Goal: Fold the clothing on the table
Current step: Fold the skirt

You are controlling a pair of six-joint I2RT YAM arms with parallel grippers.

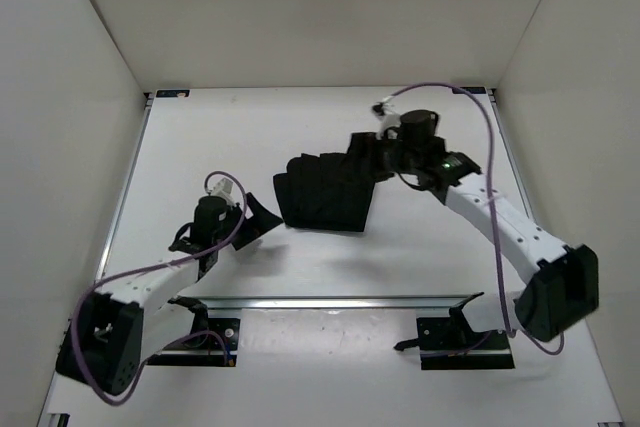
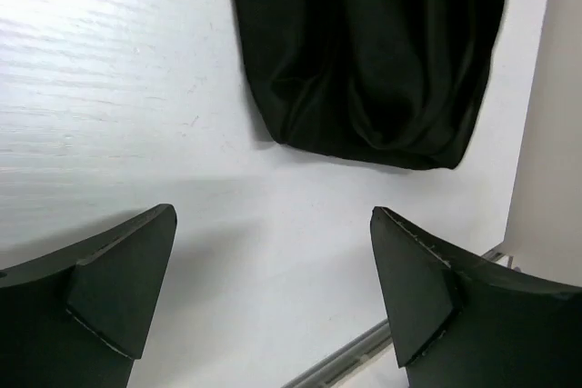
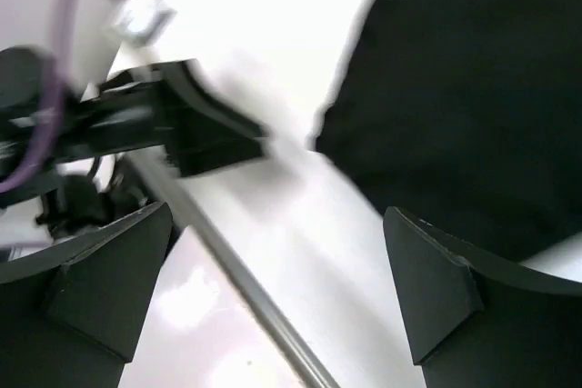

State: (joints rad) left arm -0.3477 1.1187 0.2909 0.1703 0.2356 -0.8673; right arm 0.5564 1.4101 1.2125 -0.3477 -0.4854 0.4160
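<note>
The clothing (image 1: 325,192), black and softly ridged, lies bunched in a compact heap at the middle of the white table (image 1: 200,147). My left gripper (image 1: 266,224) sits just left of its lower left corner, apart from it. In the left wrist view the clothing (image 2: 373,52) lies ahead of the left gripper (image 2: 273,270), which is open over bare table. My right gripper (image 1: 363,155) hovers over the garment's upper right corner. Its wrist view is blurred: the right gripper (image 3: 277,279) is open and empty, with the clothing (image 3: 464,106) at upper right.
A metal rail (image 1: 330,300) runs along the table's near edge, in front of both arm bases; it also crosses the right wrist view as the rail (image 3: 245,288). White upright walls (image 1: 70,97) enclose the left, back and right sides. The left arm (image 3: 182,124) shows in the right wrist view.
</note>
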